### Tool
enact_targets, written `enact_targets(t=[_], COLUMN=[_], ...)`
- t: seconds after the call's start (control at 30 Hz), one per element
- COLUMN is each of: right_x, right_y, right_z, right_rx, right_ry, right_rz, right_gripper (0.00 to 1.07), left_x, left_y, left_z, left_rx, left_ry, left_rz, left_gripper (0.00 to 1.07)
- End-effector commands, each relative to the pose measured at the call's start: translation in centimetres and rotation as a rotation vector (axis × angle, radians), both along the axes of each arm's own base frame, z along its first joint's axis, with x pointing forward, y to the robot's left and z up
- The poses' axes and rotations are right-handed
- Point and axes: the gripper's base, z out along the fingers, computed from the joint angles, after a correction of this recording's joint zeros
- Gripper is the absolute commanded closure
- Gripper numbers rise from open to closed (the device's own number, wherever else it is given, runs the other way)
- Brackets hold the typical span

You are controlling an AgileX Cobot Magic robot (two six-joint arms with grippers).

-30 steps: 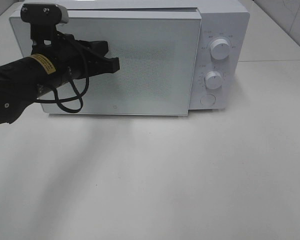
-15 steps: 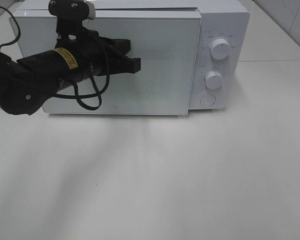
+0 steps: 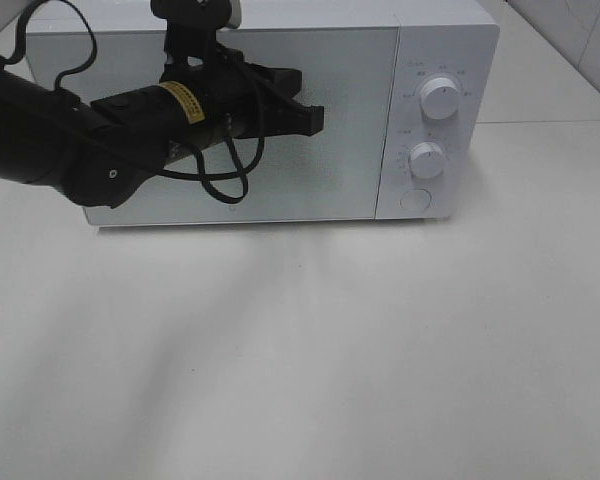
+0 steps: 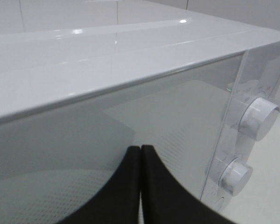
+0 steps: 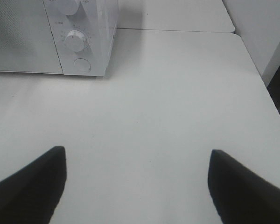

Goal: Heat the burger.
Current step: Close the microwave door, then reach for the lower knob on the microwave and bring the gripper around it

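Observation:
The burger is not in view in any frame. The white microwave (image 3: pixel 445 40) stands at the back of the table, its frosted door (image 3: pixel 345 160) flush with the front. My left gripper (image 3: pixel 315 118) is shut and empty, with its black tips against the upper middle of the door. In the left wrist view the fingers (image 4: pixel 130 186) are pressed together at the door glass (image 4: pixel 177 112). My right gripper (image 5: pixel 135 186) is open and empty above bare table, right of the microwave (image 5: pixel 84 28). It does not show in the exterior view.
Two white knobs (image 3: pixel 439 97) (image 3: pixel 427 160) and a round button (image 3: pixel 414 199) sit on the microwave's right panel. The white table (image 3: pixel 330 350) stretches in front. Its right edge (image 5: pixel 259 79) lies close to the right gripper.
My left gripper has swept to the right along the microwave door. The door has gone from slightly ajar to flush with the front.

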Motion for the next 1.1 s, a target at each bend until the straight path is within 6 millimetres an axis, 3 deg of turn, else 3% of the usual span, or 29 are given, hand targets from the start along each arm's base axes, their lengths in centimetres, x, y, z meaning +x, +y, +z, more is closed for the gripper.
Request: enact_targets(t=[0.03, 0.4, 0.63, 0.83, 0.87, 0.9, 0.93, 0.97, 1.0, 1.03, 1.07, 1.1], right_x=[-0.5, -0.5, -0.5, -0.5, -0.5, -0.5, -0.5, -0.5, -0.5, -0.5, -0.5, -0.5], right_y=[-0.1, -0.1, -0.1, -0.1, -0.1, -0.1, -0.1, -0.1, -0.1, -0.1, -0.1, -0.1], right_z=[0.0, 0.0, 0.0, 0.0, 0.0, 0.0, 0.0, 0.0, 0.0, 0.0, 0.0, 0.0], right_rx=[0.006, 0.006, 0.006, 0.006, 0.006, 0.006, 0.006, 0.006, 0.006, 0.006, 0.006, 0.006], right_ry=[-0.045, -0.045, -0.045, -0.045, -0.045, -0.045, -0.045, -0.045, -0.045, -0.045, -0.045, -0.045], right_rz=[-0.009, -0.009, -0.009, -0.009, -0.009, -0.009, -0.009, -0.009, -0.009, -0.009, -0.009, -0.009], right_gripper=[0.32, 0.32, 0.32, 0.32, 0.32, 0.32, 0.32, 0.32, 0.32, 0.32, 0.32, 0.32], left_x=[1.5, -0.6, -3.8, -5.6, -6.3, -6.5, -6.5, -7.0, -7.1, -7.1, -7.4, -7.6], left_y=[0.4, -2.8, -5.9, -7.2, -7.4, -7.5, -7.5, -7.5, -7.3, -7.3, -7.0, -6.8], left_z=[0.6, 0.4, -0.3, -0.2, 0.0, 0.0, 0.0, 0.1, 0.1, 0.1, 0.3, 0.3], left_rx=[-0.077, -0.039, 0.041, 0.08, 0.101, 0.118, 0.118, 0.156, 0.171, 0.171, 0.193, 0.209], left_ry=[0.021, 0.039, 0.128, 0.169, 0.199, 0.216, 0.216, 0.253, 0.269, 0.269, 0.319, 0.351], left_rz=[0.091, 0.005, -0.094, -0.143, -0.155, -0.159, -0.159, -0.167, -0.166, -0.166, -0.158, -0.153], left_gripper=[1.07, 1.07, 1.07, 1.07, 1.03, 0.87, 0.87, 0.62, 0.5, 0.5, 0.22, 0.1])
